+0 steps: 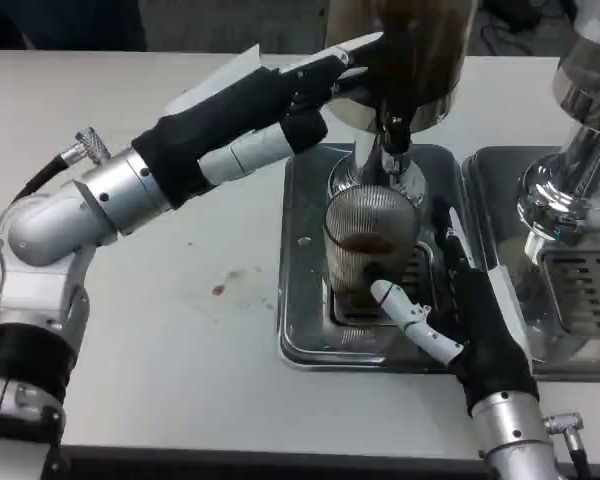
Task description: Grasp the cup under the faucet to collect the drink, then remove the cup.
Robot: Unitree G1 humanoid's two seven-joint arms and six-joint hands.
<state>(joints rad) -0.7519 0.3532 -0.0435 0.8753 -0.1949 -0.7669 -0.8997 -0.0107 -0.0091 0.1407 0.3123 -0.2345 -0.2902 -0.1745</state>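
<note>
A clear ribbed cup [368,232] with dark drink in its lower part stands on the drip grate under the faucet [393,140] of a drink dispenser [415,55]. My right hand [458,305] reaches in from the lower right and is open around the cup's right side, with its white thumb held out at the cup's lower front. My left hand [270,110] stretches in from the left, and its fingertips [345,55] press against the dispenser's tank, close to the tap lever.
The cup sits in a steel drip tray [305,300]. A second dispenser [580,150] with its own tray stands at the right edge. Small red stains [220,288] mark the white table left of the tray.
</note>
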